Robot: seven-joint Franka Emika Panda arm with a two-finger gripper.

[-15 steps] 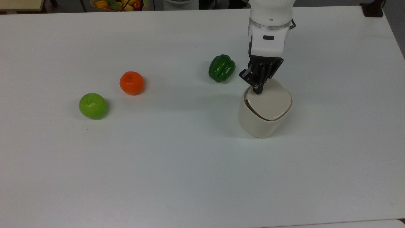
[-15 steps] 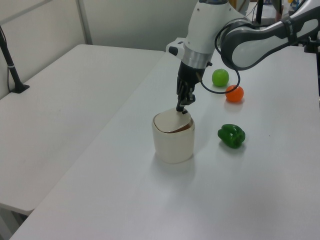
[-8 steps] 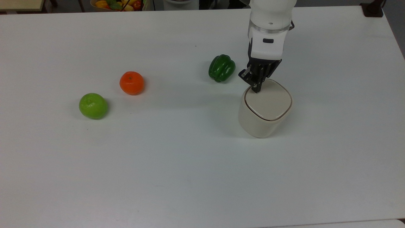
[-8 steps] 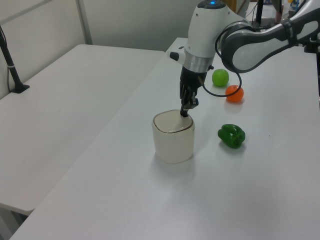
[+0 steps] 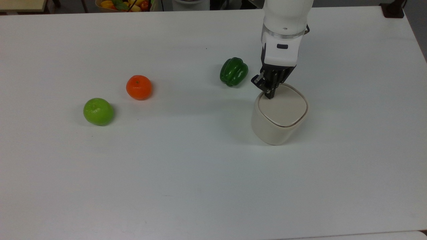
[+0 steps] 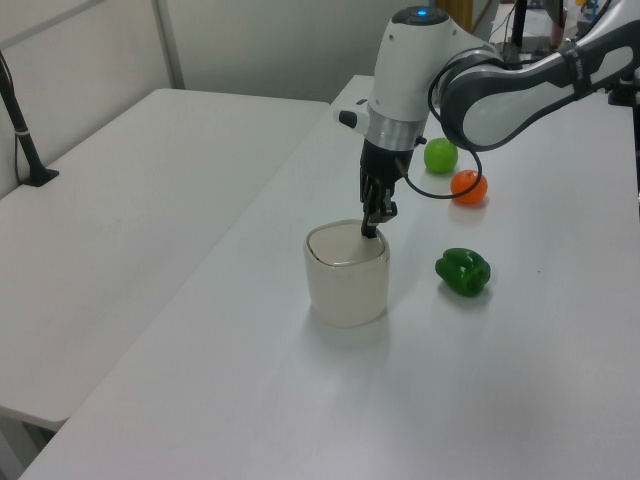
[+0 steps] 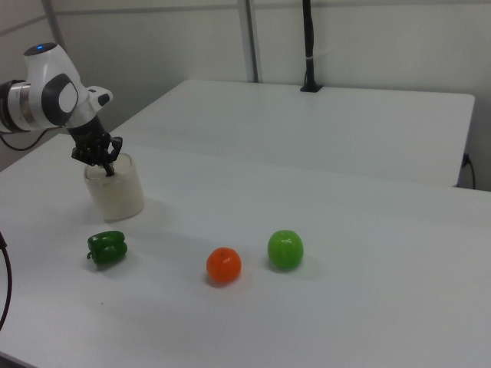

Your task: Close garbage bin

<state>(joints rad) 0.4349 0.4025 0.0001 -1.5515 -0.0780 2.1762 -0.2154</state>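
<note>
The cream-beige garbage bin stands on the white table, right of centre in the top view. Its flat lid lies level in the rim with only a thin seam showing. My gripper points straight down with its fingers shut together, their tips touching the lid's corner nearest the green pepper. In the left view the gripper meets the far edge of the garbage bin. In the right view the gripper rests on top of the garbage bin. Nothing is held.
A green pepper lies close to the bin on the top view's left. Farther left sit an orange and a green round fruit. A fruit basket stands beyond the table's far edge.
The lid, tilted up with a dark gap one second ago, now sits flat in the rim. My gripper has sunk a little and shifted slightly toward the lid's far corner.
</note>
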